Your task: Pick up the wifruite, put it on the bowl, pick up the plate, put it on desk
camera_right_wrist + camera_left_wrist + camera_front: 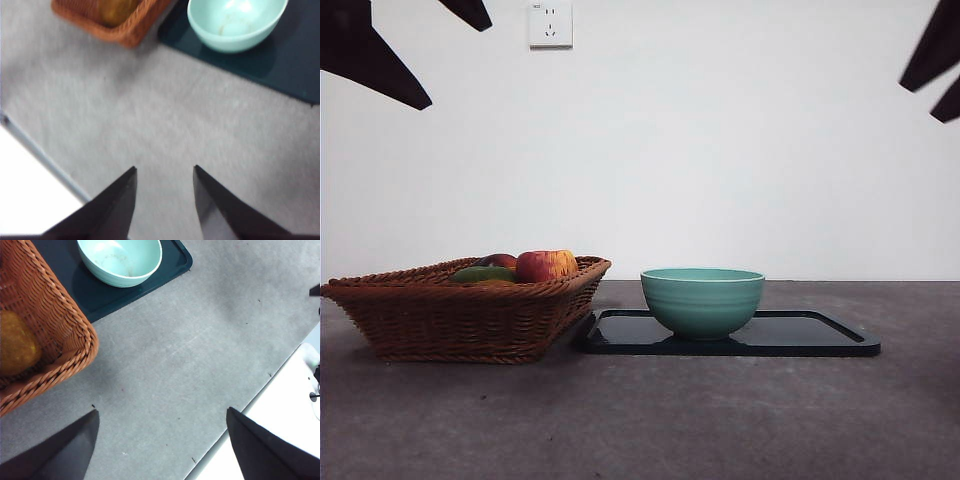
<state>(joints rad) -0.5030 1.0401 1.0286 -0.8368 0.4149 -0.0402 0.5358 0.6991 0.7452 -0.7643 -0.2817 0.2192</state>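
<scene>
The mint-teal bowl (702, 300) stands empty on a flat black plate (820, 335) on the grey desk (720, 420). It also shows in the left wrist view (122, 260) and the right wrist view (235, 22). A dull brown oval wifruite (15, 347) lies inside the wicker basket (60, 330); in the front view it is hidden. My left gripper (162, 410) is open and empty, high over bare desk beside the basket's corner. My right gripper (165, 167) is open and empty, high over the desk in front of the bowl.
The basket (460, 315) stands left of the plate and holds a red-yellow apple (545, 265) and a green fruit (483, 273). Black arm tips show at the top left (370, 55) and top right (932, 55) corners. The desk's edge (250, 405) runs near the left gripper.
</scene>
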